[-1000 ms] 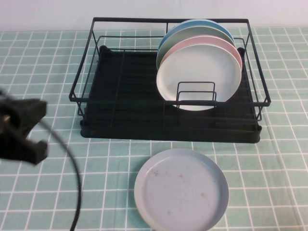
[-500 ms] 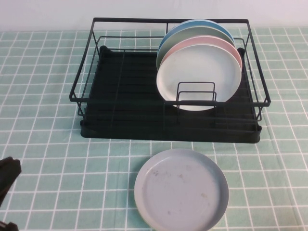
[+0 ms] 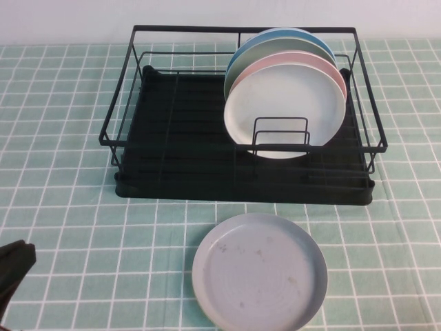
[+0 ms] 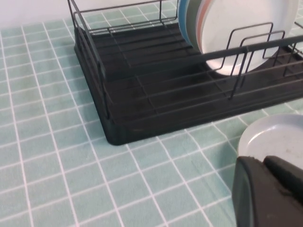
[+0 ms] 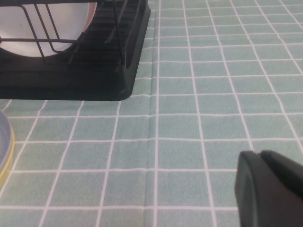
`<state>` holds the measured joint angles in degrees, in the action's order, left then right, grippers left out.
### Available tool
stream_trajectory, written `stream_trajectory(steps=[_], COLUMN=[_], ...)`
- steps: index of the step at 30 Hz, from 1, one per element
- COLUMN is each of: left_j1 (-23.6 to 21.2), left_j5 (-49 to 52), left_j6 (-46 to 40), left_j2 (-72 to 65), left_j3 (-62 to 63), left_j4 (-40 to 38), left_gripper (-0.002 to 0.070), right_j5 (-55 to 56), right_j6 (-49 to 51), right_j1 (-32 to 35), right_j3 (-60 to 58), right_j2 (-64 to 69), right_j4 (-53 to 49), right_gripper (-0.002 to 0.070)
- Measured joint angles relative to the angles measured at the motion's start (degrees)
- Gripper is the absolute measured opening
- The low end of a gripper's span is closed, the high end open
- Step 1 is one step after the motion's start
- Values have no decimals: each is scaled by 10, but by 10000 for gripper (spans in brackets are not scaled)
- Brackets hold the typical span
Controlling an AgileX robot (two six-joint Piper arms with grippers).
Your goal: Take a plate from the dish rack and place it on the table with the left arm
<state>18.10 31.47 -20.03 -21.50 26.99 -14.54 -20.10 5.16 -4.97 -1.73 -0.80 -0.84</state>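
The pale grey-blue plate lies flat on the mint-green grid table, just in front of the black wire dish rack. It also shows in the left wrist view. My left gripper sits low at the near left corner, well left of the plate. Its fingers are together and hold nothing. My right gripper is outside the high view. It hangs shut and empty over bare cloth to the right of the rack.
Four plates stand upright in the rack's right half: a white plate in front, and a pink, a green and a blue plate behind. The rack's left half holds nothing.
My left arm has pulled back from the left middle of the table to the near left corner. Its black cable has left the high view. The plate has not moved.
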Motion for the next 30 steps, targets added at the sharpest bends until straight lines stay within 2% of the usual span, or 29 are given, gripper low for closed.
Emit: stream_trajectory(steps=[6,13,21,30], left_j1=[0,0,0,-14], left_j5=[0,0,3,-14], left_j6=[0,0,0,0], left_j2=[0,0,14,111], left_j3=[-32,-106,-135,-150], left_j4=[9,106,113,113], left_gripper=[-1,-1,-1,-1], right_j5=[0,0,0,0], right_j6=[0,0,0,0], right_j1=[0,0,0,0], right_j3=[0,0,0,0], right_j2=[0,0,0,0], right_j4=[0,0,0,0], right_gripper=[-18,-18,-18,-18])
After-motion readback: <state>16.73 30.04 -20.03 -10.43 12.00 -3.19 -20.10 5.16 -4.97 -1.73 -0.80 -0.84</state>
